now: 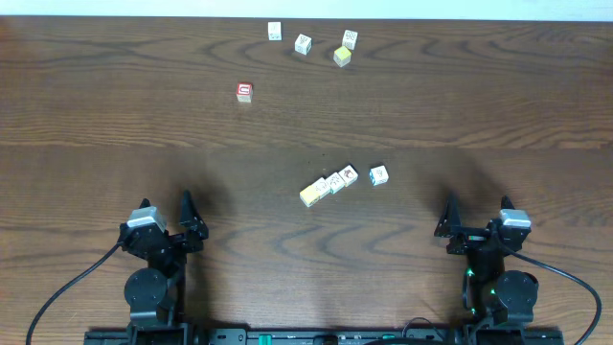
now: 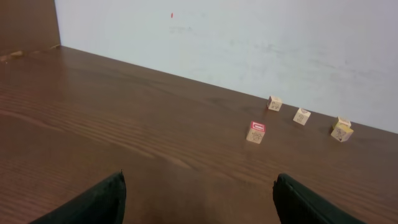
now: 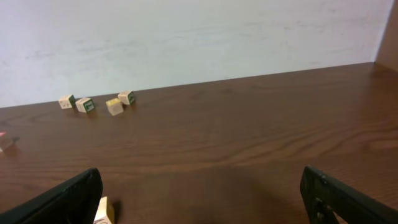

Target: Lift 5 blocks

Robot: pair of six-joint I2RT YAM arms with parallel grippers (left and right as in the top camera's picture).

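Overhead: blocks (image 1: 336, 181) mid-table in a slanted row, with one more just to the right. Left gripper (image 1: 165, 203) and right gripper (image 1: 478, 203) sit at the near edge, jaws spread, holding nothing.
Left wrist: red-faced cube (image 2: 255, 132) just right of centre.
Right wrist: one block (image 3: 102, 210) beside a finger.

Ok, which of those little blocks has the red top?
The lone cube, by itself left of centre, between the far group and the near row; every other block shows cream or yellow.
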